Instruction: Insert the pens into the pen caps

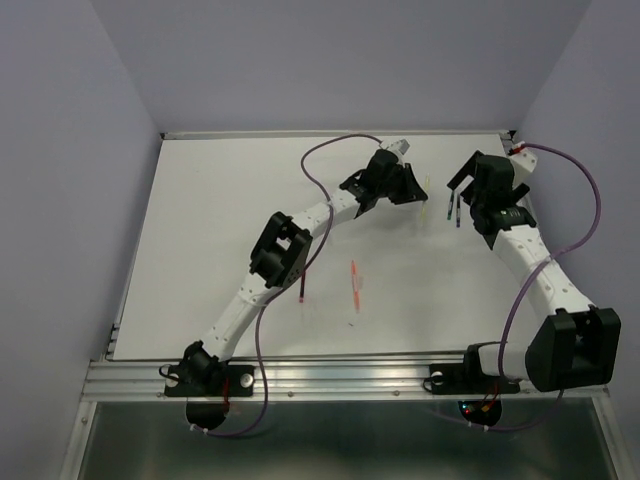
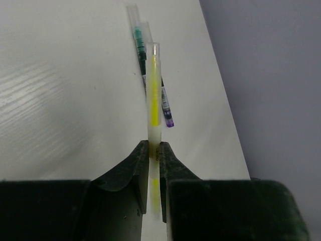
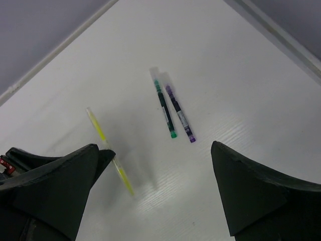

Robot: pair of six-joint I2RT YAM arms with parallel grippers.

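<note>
My left pincer is clamped on the yellow pen, held above the table near the green pen. I judge it light, stiff and slick (apt to swivel); hold the barrel, leaving the end free. My right pincer stands wide apart, empty.

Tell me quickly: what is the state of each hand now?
Left hand: closed on the yellow pen.
Right hand: open, holding nothing.

I see a slim yellow plastic pen, a green stick pen and a purple stick pen. My flat tabletop is white.
</note>
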